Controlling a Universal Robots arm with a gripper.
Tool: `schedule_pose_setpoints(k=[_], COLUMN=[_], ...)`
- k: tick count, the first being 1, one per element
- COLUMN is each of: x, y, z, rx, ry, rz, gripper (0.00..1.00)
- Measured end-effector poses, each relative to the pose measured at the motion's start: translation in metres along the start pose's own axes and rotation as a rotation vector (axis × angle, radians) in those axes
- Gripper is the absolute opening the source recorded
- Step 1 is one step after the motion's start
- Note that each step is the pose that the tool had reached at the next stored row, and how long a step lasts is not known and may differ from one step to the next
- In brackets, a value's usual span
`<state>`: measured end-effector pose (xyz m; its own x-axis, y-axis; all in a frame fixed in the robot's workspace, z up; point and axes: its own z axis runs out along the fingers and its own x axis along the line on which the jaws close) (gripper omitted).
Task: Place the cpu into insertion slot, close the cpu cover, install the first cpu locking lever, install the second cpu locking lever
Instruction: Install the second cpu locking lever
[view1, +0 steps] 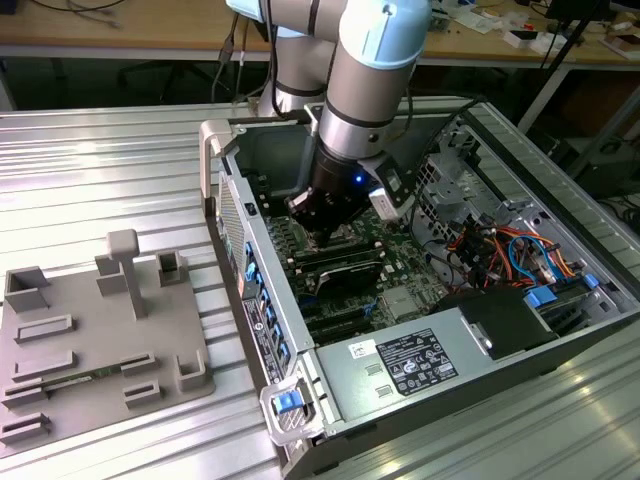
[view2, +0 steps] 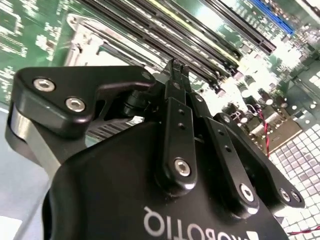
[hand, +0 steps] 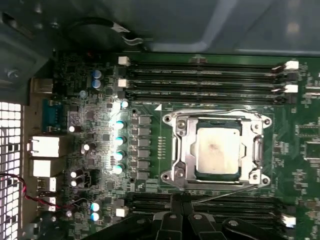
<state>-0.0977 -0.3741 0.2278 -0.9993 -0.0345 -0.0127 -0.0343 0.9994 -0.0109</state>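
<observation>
Heads up: your arm (view1: 375, 80) reaches deep into the open computer case (view1: 560, 200). The cpu (hand: 216, 151) already sits in the insertion slot (hand: 176, 172) under the closed cpu cover (hand: 188, 150). Gripper (view2: 176, 67) fingertips are pressed together beside the socket's edge; drift sideways and you'd likely scrape the memory slots (hand: 200, 75).

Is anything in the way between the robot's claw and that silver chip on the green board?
Nothing visible blocks it. In the first wrist view the chip already sits in its socket with the metal frame closed around it, and the gripper hovers beside the socket's edge.
</observation>
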Motion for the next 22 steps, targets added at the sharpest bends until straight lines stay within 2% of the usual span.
schedule_pose_setpoints(k=[4,8,10,12,16,22], x=[0.0028,0.0031,0.0036,0.0058,0.0068,0.0076], y=[0.0002,0.0002,0.0003,0.0004,0.0004,0.0005], z=[0.0064,0.0104,0.0108,0.0113,0.0134,0.0175], rx=[-0.0009,-0.0063,-0.0128,-0.0233,-0.0328,-0.0354], ry=[0.0000,-0.0003,-0.0006,-0.0008,-0.0012,-0.0010], rz=[0.000,0.000,0.000,0.000,0.000,-0.001], gripper=[0.11,0.11,0.11,0.11,0.11,0.11])
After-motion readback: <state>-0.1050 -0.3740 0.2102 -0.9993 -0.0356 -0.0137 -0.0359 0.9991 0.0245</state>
